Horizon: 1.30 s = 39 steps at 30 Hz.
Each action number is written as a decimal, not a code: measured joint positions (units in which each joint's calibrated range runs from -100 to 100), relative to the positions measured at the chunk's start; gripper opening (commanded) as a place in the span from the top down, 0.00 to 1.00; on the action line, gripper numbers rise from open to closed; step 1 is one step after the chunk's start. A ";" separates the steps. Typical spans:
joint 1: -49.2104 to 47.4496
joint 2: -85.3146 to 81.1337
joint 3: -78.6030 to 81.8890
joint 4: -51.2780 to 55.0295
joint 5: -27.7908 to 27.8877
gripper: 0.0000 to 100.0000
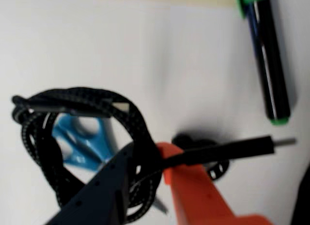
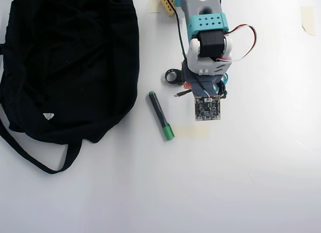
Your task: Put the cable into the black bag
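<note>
White table (image 2: 261,183): marker (image 2: 161,115) between bag (image 2: 65,67), cable (image 1: 87,137).

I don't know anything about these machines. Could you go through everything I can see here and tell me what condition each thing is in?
Cable: coiled, gripped and apparently lifted off the table.
Pincer: shut on the cable.
Black bag: lying flat on the table, nothing visibly in it.
Green-capped marker: capped, lying on the table between bag and arm.
Blue scissors: on the table beneath the coil, partly hidden.
</note>
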 measured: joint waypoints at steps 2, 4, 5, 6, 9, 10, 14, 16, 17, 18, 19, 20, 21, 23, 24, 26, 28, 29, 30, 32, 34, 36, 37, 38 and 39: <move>0.59 -3.24 3.85 0.00 0.68 0.98; 1.40 -6.31 7.55 0.00 1.17 0.98; 1.84 -7.72 9.20 0.00 1.37 0.98; 2.28 -9.05 10.77 0.00 1.56 0.98; 3.60 -12.12 14.70 0.00 1.81 0.98; 4.04 -13.12 16.04 0.00 2.05 0.98; 5.80 -16.27 19.81 0.00 2.54 0.98; 6.54 -17.19 20.36 0.00 2.98 0.98; 6.83 -17.68 20.52 0.00 3.08 0.98; 7.35 -18.10 20.60 0.00 3.27 0.98; 8.01 -18.43 20.60 0.00 3.57 0.98; 8.89 -18.93 20.60 0.00 3.81 0.98; 9.85 -19.26 20.60 0.00 3.96 0.98; 11.61 -19.34 20.60 0.00 4.05 0.98; 12.64 -19.34 20.60 0.00 4.10 0.98; 14.84 -19.34 20.60 0.00 4.10 0.98; 17.49 -19.34 20.60 0.00 4.10 0.98; 19.40 -19.34 20.60 -0.09 4.10 0.98; 20.65 -19.34 20.60 -0.17 4.10 0.98; 23.00 -19.34 20.68 -1.89 4.05 0.98; 27.19 -19.34 20.68 -4.38 4.10 0.98; 32.18 -19.34 20.68 -6.96 3.81 0.98; 33.58 -19.34 20.68 -8.07 3.81 0.98; 34.68 -19.34 20.68 -9.70 3.81 0.98; 37.77 -19.34 20.68 -12.02 4.05 0.98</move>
